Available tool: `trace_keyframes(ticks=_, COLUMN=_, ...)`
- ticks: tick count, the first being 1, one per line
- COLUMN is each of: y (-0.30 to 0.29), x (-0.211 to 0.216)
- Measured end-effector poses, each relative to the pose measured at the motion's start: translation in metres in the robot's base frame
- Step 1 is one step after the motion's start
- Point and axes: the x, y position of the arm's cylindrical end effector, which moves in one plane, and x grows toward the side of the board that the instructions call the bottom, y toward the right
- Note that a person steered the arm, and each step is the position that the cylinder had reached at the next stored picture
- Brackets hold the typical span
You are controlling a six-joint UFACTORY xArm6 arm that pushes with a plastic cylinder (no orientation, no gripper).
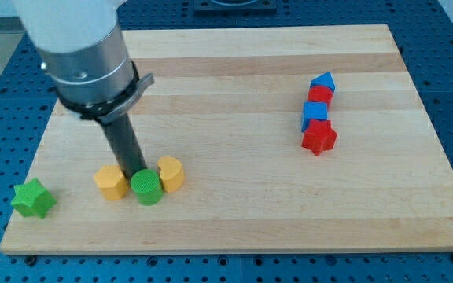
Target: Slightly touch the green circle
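Note:
The green circle (145,188) is a short green cylinder near the board's bottom left. A yellow block (111,182) sits just to its left and a yellow heart-like block (171,173) just to its right, both close beside it. My dark rod comes down from the arm at the view's top left. My tip (136,170) stands right behind the green circle's top edge, at or almost at contact, between the two yellow blocks.
A green star (33,198) lies at the board's bottom left corner. At the view's right stands a column of blocks: a blue triangle (322,82), a red block (319,96), a blue cube (314,113) and a red star (318,137). The wooden board (250,212) has blue table around it.

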Motion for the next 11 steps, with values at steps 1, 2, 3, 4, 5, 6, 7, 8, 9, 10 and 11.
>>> trace_keyframes(ticks=1, y=-0.021, x=0.006)
trace_keyframes(ticks=2, y=-0.037, x=0.013)
trace_keyframes(ticks=3, y=-0.056, x=0.029)
trace_keyframes(ticks=4, y=-0.043, x=0.029)
trace_keyframes(ticks=5, y=-0.015, x=0.019)
trace_keyframes(ticks=6, y=-0.029, x=0.004)
trace_keyframes(ticks=7, y=-0.065, x=0.004)
trace_keyframes(ticks=8, y=-0.098, x=0.014)
trace_keyframes(ticks=9, y=-0.068, x=0.014)
trace_keyframes(ticks=10, y=-0.024, x=0.019)
trace_keyframes(ticks=11, y=0.015, x=0.040)
